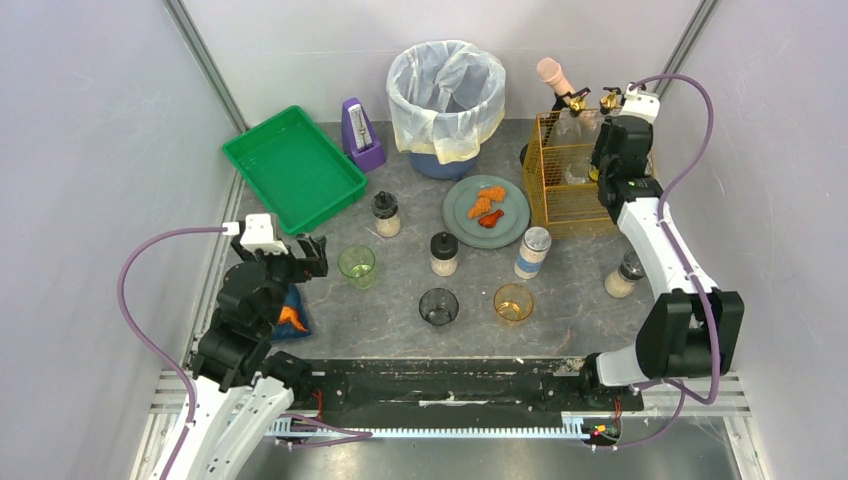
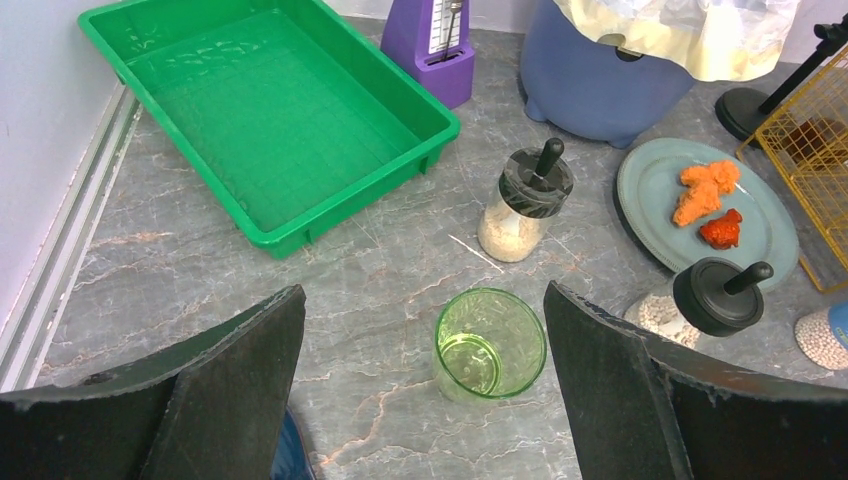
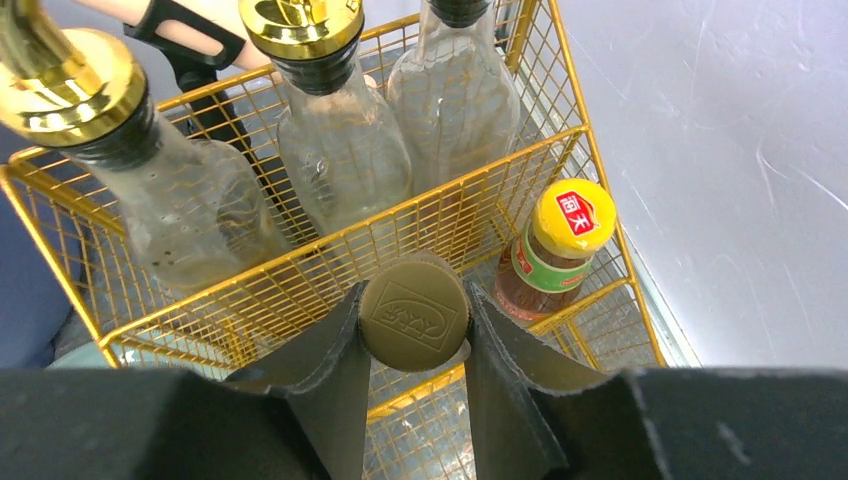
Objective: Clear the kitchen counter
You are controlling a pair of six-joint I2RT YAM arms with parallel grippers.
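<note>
**A:** What is the right gripper (image 3: 413,296) holding?

**B:** Its two dark fingers (image 3: 330,380) are pinching a round olive-brown cap (image 3: 413,318) with an embossed logo, and they are standing only partly apart around it. The fingers are hiding whatever sits below that cap, so I cannot tell what sort of container it belongs to. It is hanging over the yellow wire basket (image 3: 480,215), near a small jar with a yellow lid and green label (image 3: 555,250) standing inside that basket.

**A:** Is anything else getting cut off?

**B:** The clear glass bottles with gold stoppers (image 3: 345,150) are running out of the top of the right wrist view. In the overhead view the left arm (image 1: 245,300) is covering part of a blue cloth-like item with an orange patch (image 1: 293,318), and I cannot make out what it is.

**A:** And the left gripper (image 2: 422,300)?

**B:** Its jaws are gaping wide and gripping nothing. It is hovering above a pale green drinking glass (image 2: 490,343) without touching it.

**A:** Where is the kitchen counter (image 1: 395,325) lying?

**B:** It is spreading out ahead of the black metal rail (image 1: 440,372) at the arms' bases, under every item. It is showing dark grey marbled stone with faint pale veins, and it is carrying the green plastic tray (image 2: 250,120) at its far left.
</note>
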